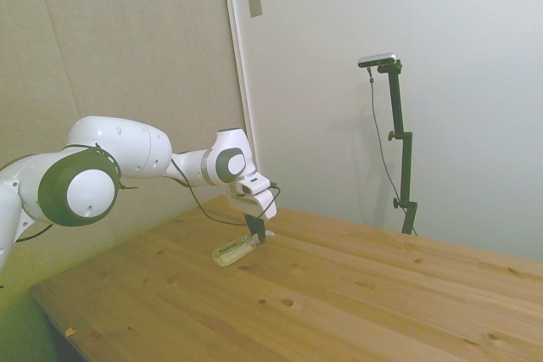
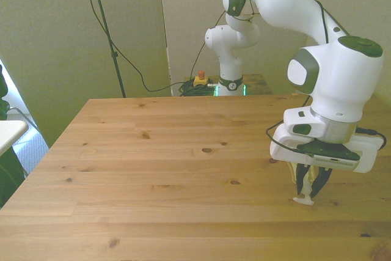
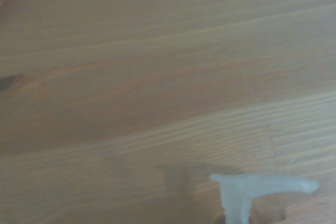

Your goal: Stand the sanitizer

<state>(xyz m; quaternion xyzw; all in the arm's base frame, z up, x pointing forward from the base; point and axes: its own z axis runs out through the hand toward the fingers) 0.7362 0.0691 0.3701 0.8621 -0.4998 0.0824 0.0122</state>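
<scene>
The wooden tabletop carries only the sanitizer; the boards around it are bare wood with a few dark knots, and nothing stands between the bottle and the tabletop's edges. Off the tabletop, in the front view, a red-and-yellow button box sits on a wooden stand beside the robot's base, with black cables running to it.

The sanitizer lies on its side in the side view, a slim clear bottle with pale yellowish liquid, its body stretched away from the gripper toward the picture's left. In the front view it is near the tabletop's edge on the front view's right, mostly hidden behind the dark fingers; only its white pump cap pokes out below them, close to the wood. The wrist view shows that same cap, blurred, with its flat nozzle sideways over the wood grain.

The fingers point down and are drawn in narrowly around the bottle's cap end, with yellowish plastic showing between them in the front view. They appear to be gripping the sanitizer at its neck, though the contact itself is too small to see clearly.
</scene>
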